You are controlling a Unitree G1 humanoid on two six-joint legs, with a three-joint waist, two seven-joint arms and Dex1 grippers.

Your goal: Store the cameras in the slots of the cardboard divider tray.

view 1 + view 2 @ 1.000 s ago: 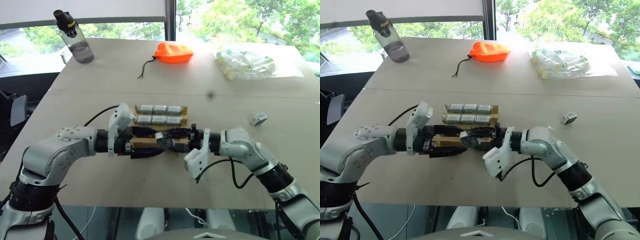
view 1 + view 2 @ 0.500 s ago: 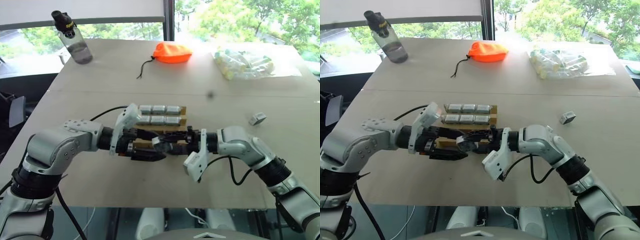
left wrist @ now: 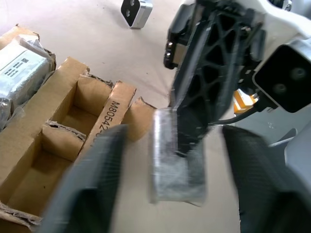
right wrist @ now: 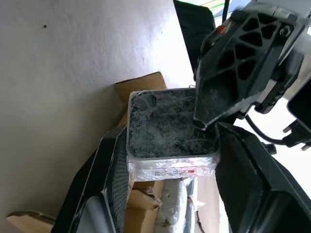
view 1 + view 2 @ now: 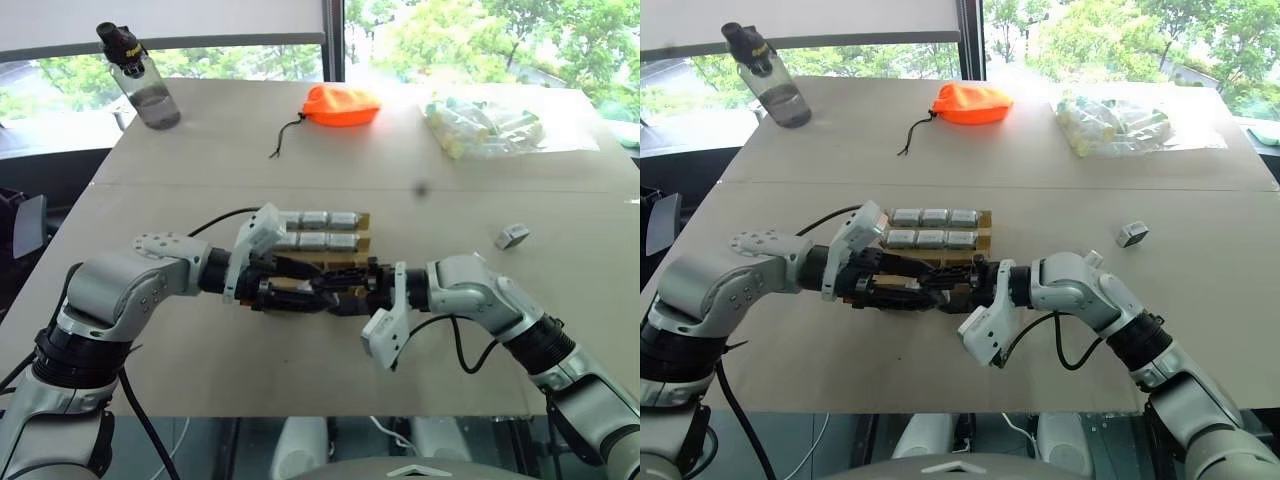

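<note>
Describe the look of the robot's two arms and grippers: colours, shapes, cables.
Both arms are built of rounded silver-grey segments with darker ribbed joints. The left arm and right arm each carry a white angular block at the wrist and a thin black cable looping alongside. The left gripper and right gripper have black fingers with an open lattice pattern.

Front tray [image 5: 872, 294] slots beneath both arms

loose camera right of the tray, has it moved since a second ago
No. The loose camera lies just as far right of the cardboard divider tray as before.
</note>
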